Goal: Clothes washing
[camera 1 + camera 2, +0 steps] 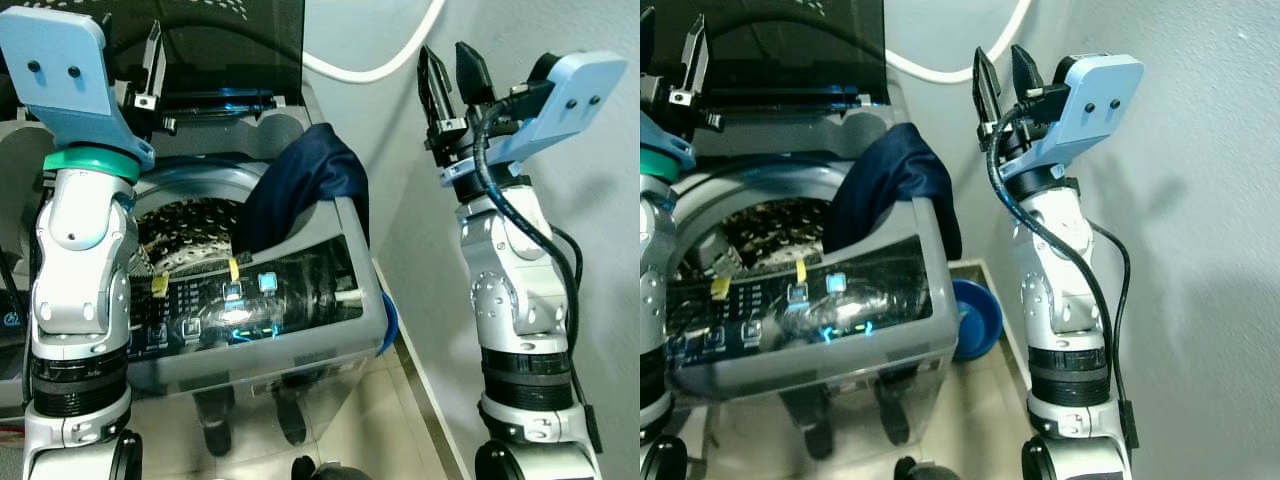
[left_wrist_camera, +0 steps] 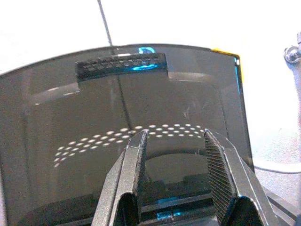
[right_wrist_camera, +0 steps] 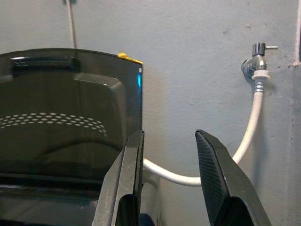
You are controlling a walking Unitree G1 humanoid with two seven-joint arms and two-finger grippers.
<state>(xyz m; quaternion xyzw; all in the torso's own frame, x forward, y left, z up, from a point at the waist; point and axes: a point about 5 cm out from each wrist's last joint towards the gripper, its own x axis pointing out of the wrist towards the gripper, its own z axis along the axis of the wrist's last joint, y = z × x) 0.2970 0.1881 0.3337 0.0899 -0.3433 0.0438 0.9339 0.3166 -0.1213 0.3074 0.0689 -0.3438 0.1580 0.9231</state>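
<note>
Open washing machine (image 1: pixel 330 330), navy garment (image 1: pixel 300 190) draped over drum rim

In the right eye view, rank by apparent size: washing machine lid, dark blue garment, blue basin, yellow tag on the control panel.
1. Washing machine lid, though cropped by the frame.
2. Dark blue garment, draped over the tub rim.
3. Blue basin, partly hidden behind the machine.
4. Yellow tag.

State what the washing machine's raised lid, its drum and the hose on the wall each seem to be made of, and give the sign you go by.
Lid: dark tinted glass or clear plastic, glossy; it shows reflections.
Drum: probably stainless steel; shiny, perforated wall.
Hose: white flexible plastic or rubber; it hangs in a smooth curve from a metal tap.
</note>
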